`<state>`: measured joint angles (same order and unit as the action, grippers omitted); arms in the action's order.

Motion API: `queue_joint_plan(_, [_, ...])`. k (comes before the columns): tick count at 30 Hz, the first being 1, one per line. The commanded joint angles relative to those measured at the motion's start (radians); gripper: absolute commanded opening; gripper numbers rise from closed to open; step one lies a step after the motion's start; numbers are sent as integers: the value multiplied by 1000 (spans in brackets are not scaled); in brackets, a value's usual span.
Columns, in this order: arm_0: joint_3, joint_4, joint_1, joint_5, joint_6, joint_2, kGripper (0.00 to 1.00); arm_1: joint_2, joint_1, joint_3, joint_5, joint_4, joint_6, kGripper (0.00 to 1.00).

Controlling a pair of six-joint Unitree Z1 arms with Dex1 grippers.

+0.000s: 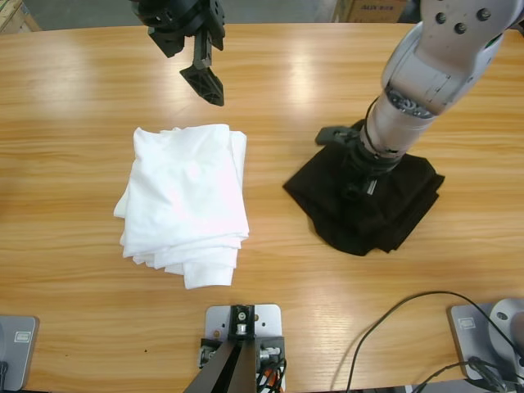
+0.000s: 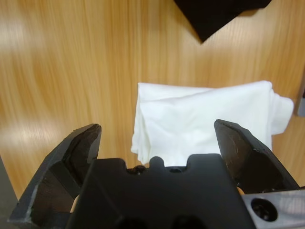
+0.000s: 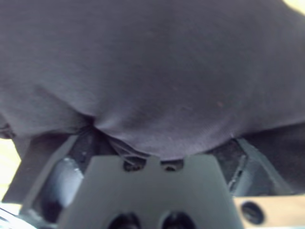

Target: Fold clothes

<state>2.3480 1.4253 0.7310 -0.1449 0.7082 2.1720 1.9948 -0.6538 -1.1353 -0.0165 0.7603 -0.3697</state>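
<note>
Wooden table [image 1: 74, 270] – folded white garments [image 1: 187, 205] left, black shirt [image 1: 393, 213] right (folded), apart.

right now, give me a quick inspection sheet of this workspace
surface: long wooden table, bare wood around both piles
job's things: white garments folded in a stack left of middle; black shirt folded in a compact pile on the right, the two apart
clutter: nothing seen
grippers: left gripper open, above the table beyond the white stack, holding nothing; right gripper pressed down into the black shirt, jaws hidden by fabric
cables: black cables looping at the near right edge
surroundings: cardboard boxes beyond the table's far edge
</note>
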Motion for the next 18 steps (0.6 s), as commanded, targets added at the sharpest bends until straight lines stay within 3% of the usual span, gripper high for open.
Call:
queue_joint_plan(1, [-71, 12, -8, 12, -11, -18, 922, 35, -38, 43, 66, 27, -205, 780])
queue_joint_plan(11, [-101, 8, -8, -27, -570, -20, 927, -94, -59, 49, 28, 55, -251, 774])
queue_joint_plan(14, [-71, 3, -7, -70, -754, -21, 923, -298, -59, 42, -34, 79, -163, 728])
queue_joint_plan(18, [-7, 3, 10, -185, -978, -11, 928, -548, -36, 16, -45, 75, 144, 724])
